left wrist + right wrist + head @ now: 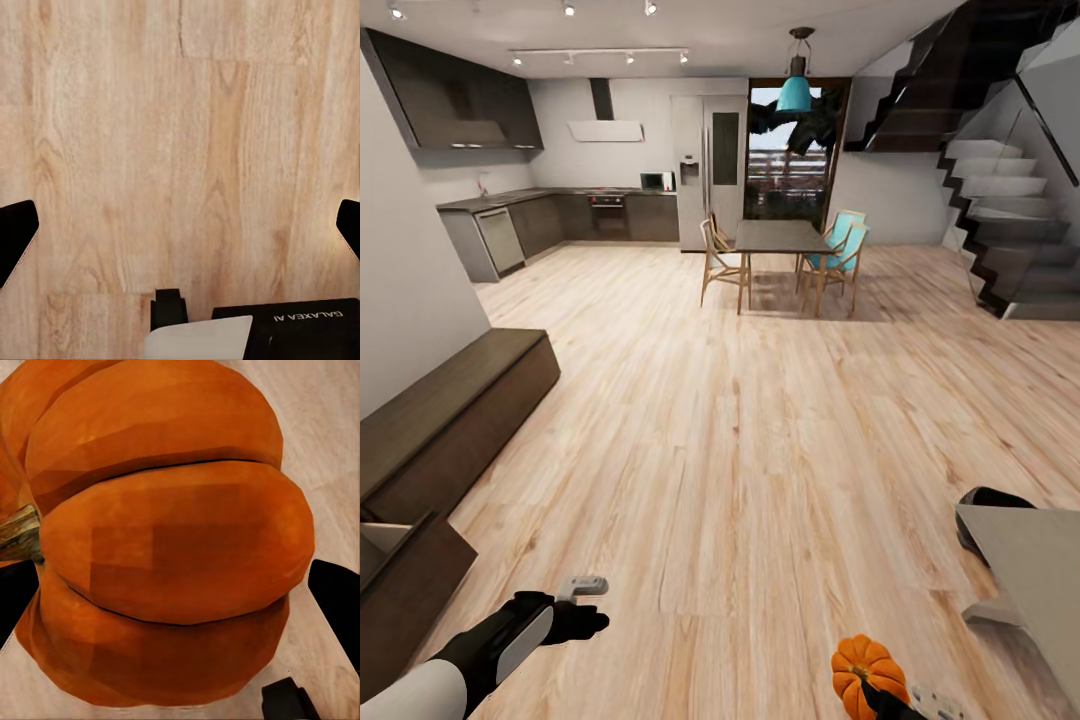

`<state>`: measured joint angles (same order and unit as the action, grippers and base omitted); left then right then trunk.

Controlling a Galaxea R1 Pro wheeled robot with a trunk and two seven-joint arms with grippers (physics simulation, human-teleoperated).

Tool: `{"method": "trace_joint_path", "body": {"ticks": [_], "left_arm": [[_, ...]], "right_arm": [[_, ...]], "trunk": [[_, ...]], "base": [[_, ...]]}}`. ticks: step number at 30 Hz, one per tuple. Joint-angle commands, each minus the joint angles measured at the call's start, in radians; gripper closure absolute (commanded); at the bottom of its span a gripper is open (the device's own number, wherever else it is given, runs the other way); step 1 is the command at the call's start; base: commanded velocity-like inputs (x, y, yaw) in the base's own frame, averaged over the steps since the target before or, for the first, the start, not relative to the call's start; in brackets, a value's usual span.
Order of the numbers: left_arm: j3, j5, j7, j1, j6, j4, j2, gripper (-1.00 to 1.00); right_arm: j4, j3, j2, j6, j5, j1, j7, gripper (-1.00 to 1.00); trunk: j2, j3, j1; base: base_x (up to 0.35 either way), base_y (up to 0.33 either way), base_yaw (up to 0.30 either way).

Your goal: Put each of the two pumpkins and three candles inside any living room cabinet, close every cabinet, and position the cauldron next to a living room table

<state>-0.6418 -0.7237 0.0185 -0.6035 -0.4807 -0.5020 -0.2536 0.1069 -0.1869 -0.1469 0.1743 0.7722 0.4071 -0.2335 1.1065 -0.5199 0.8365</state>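
Pumpkin (165,540) | bright orange, ribbed, dark stem | clamped in right gripper (882,700)

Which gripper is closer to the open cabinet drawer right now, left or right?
Left. The left gripper hangs empty over the floor just beside the open drawer. The right gripper, holding a pumpkin, is across the floor near the table.

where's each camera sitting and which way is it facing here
Head view: on the robot's head, facing forward and down across the wood floor; shows the left pincer and the pumpkin.
Left wrist view: on the left arm, facing the floor between the spread pincer fingers.
Right wrist view: on the right arm, close on the pumpkin.
Shared: head and right wrist views both show the pumpkin.
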Motion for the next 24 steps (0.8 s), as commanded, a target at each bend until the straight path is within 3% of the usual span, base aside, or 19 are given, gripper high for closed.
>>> {"method": "trace_joint_path", "body": {"ticks": [1, 24], "left_arm": [[-0.004, 0.0, 0.001, -0.001, -0.003, -0.001, -0.001, -1.0], [-0.004, 0.0, 0.001, -0.001, -0.001, -0.001, 0.0, -1.0]], "right_arm": [[-0.001, -0.006, 0.0, 0.004, 0.01, 0.001, -0.004, 1.0], [-0.002, -0.006, 0.0, 0.004, 0.011, 0.001, -0.004, 1.0]], "trunk": [[0.001, -0.001, 0.001], [0.001, -0.001, 0.001]], "base": [[0.333, 0.0, 0.0], [0.333, 0.0, 0.0]]}}
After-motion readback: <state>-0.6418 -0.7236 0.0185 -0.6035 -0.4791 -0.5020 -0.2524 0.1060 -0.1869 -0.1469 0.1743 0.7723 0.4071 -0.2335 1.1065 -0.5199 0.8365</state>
